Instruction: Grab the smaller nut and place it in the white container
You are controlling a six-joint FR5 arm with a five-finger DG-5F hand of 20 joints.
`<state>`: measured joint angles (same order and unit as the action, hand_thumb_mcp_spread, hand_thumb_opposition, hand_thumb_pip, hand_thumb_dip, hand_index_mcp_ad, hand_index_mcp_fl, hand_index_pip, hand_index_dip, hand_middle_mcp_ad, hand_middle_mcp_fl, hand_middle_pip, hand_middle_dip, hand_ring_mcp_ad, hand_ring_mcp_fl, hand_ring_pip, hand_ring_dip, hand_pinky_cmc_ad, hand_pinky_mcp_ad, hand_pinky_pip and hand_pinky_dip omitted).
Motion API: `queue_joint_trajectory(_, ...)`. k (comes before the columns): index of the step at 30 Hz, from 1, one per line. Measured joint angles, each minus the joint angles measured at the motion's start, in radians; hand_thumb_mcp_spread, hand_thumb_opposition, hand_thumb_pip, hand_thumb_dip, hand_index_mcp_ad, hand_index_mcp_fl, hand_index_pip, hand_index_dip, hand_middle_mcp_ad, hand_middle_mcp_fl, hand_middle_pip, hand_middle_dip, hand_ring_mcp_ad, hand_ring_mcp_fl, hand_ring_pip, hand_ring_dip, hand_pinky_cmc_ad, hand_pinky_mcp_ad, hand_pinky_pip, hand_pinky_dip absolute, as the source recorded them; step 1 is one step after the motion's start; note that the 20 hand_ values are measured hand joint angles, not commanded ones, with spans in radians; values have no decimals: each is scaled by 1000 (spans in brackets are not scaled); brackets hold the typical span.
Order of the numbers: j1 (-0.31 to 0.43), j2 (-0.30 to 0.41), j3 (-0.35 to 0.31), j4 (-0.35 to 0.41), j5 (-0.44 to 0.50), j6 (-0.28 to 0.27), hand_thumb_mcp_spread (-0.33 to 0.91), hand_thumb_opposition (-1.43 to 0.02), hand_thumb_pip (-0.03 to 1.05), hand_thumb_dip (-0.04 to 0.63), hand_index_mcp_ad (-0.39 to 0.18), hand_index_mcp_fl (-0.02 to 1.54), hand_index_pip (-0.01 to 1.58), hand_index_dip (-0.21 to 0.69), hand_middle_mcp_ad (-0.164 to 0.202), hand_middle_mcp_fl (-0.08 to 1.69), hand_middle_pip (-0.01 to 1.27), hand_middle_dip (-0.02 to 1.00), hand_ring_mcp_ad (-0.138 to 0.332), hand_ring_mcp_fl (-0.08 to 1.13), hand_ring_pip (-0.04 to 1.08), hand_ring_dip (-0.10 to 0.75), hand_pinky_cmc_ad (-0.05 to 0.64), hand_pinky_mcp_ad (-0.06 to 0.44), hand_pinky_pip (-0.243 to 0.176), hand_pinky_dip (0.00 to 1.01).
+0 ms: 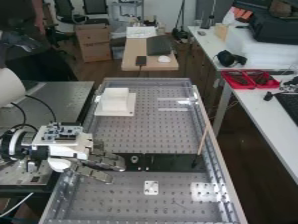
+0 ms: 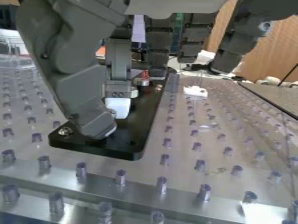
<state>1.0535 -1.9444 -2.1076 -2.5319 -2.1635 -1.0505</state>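
One hand (image 1: 110, 161) reaches over the left end of one flat black bar (image 1: 169, 162); whether it is apart, together or clamped on the smaller nut, I cannot tell. Just beside it on the bar stands one bearing (image 1: 134, 159); farther up the bench sits one white container (image 1: 115, 101), and two red trays (image 1: 238, 80) lie on the right-hand table (image 1: 256, 107).

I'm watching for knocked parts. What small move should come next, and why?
Probably a slight, slow alignment over the black bar, keeping off the bearing: the hand is already low at the bar, and the bearing stands close beside it.
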Motion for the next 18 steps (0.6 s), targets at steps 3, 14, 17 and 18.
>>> queue_joint_trajectory(3,0,-1,2,-2,0,-2,490,-806,660,260,-154,79,1550,326,51,145,131,204,91,7,89,51,332,216,-28,188)
queue_joint_trajectory(14,3,-2,6,-8,5,-5,476,-810,658,274,-152,94,1546,326,51,141,129,202,91,3,91,51,314,216,-28,188)
queue_joint_trajectory(17,3,-2,7,-9,4,-4,475,-808,653,271,-143,113,1545,325,49,141,129,204,93,3,91,51,314,216,-26,188)
queue_joint_trajectory(18,4,-2,8,-10,4,-5,475,-808,653,271,-143,113,1545,325,49,141,129,204,93,3,91,51,314,216,-26,192)
